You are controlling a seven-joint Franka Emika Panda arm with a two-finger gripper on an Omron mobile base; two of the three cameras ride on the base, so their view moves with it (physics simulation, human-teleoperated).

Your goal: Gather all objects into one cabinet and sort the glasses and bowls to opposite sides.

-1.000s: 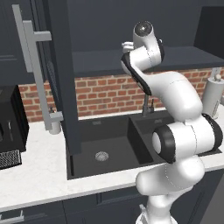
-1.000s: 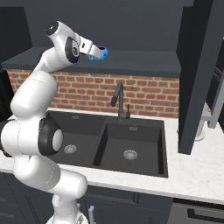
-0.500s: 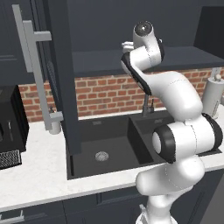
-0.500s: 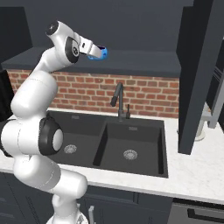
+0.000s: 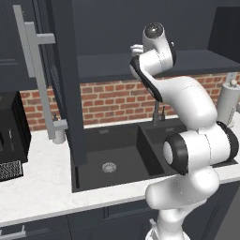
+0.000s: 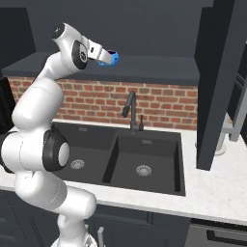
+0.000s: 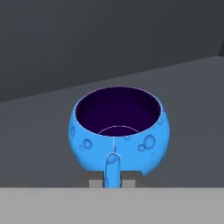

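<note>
A small blue bowl (image 7: 118,131) with a dark inside stands upright right in front of the hand, on or just over the shelf (image 7: 188,109) of the open dark cabinet (image 6: 144,67). My gripper (image 7: 112,181) is shut on a narrow blue tab at the bowl's near side. From the right base view the blue bowl (image 6: 109,58) sits at the end of my gripper (image 6: 102,56), above the middle of the shelf. In the left base view the hand (image 5: 137,48) reaches in over the shelf (image 5: 108,63), and the bowl is hidden behind it.
The cabinet's open doors (image 5: 65,93) (image 6: 217,82) hang at both sides of the arm. Below are a black double sink (image 6: 125,157) with a dark faucet (image 6: 130,108) and a brick wall. One open door with a long steel bar handle (image 5: 29,51) is at left.
The jaws have stayed shut on the blue bowl. The arm and the bowl have stayed in place.
</note>
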